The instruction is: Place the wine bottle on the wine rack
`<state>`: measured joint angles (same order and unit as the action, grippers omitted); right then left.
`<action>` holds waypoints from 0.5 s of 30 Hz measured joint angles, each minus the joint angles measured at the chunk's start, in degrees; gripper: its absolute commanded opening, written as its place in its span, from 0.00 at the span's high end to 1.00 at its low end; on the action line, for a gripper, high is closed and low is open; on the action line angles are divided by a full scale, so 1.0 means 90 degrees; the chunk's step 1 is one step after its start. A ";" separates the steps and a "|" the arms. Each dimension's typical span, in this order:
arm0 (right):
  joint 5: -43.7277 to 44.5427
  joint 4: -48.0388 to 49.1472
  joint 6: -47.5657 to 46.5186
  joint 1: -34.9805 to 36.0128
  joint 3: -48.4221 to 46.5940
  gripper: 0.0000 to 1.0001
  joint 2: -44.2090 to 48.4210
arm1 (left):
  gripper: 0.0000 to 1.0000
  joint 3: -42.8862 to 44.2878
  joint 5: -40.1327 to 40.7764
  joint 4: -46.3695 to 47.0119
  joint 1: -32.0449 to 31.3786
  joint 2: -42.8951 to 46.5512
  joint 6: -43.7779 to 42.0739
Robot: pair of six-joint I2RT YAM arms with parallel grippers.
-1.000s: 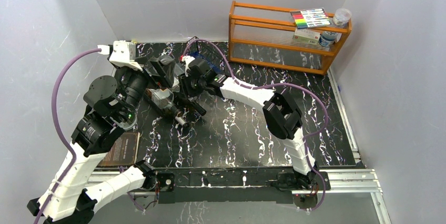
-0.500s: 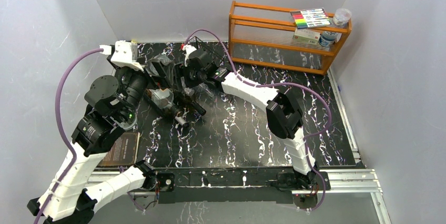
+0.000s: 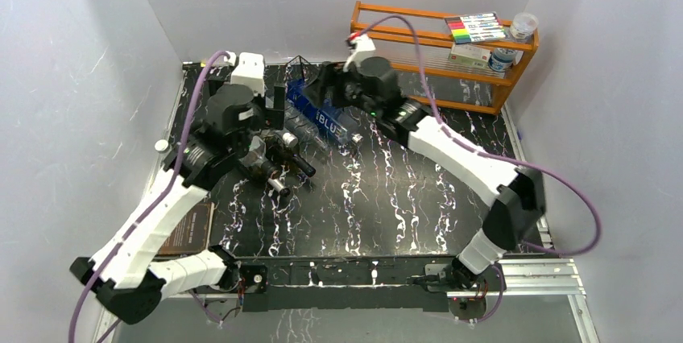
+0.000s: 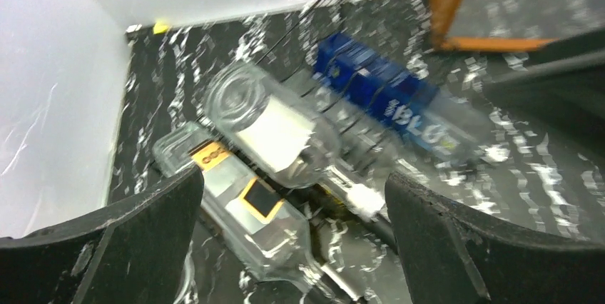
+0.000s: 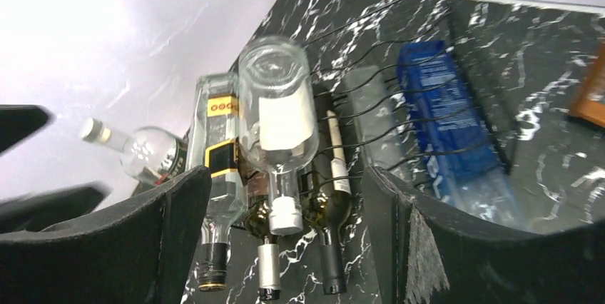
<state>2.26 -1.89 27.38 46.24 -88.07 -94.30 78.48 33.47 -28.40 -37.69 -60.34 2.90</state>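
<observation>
- Left of the wine rack, the left gripper has swung in lower than a second ago. It now hovers over the bottle bases, fingers spread wide with nothing between them.
- On the rack's left half nothing has shifted. A white-labelled bottle rides on top, with a yellow-labelled bottle just left of it and a dark bottle just right. The print on all three is too small to read.
- At the rack's right end comes the big change: a blue bottle now lies uncovered in the wire, where the right arm hid most of it a second ago.
- White letters "BLU" read clearly on its side in the top view, and any further letters are lost.
- It lies flat, long axis diagonal, with its base toward the rack's far left and its neck toward the near right.
- Right of the rack, the right gripper was clamped down low a second ago. It is now lifted clear, fingers parted and holding nothing.
</observation>
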 measured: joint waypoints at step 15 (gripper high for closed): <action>0.0282 -0.0376 0.0525 -0.0340 0.2526 0.15 0.2115 | 0.02 -0.0517 -0.0787 -0.0656 0.4449 -0.0750 0.1479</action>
<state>4.80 -5.28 32.10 43.18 -65.34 -75.26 73.82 26.39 -34.30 2.35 -67.09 16.21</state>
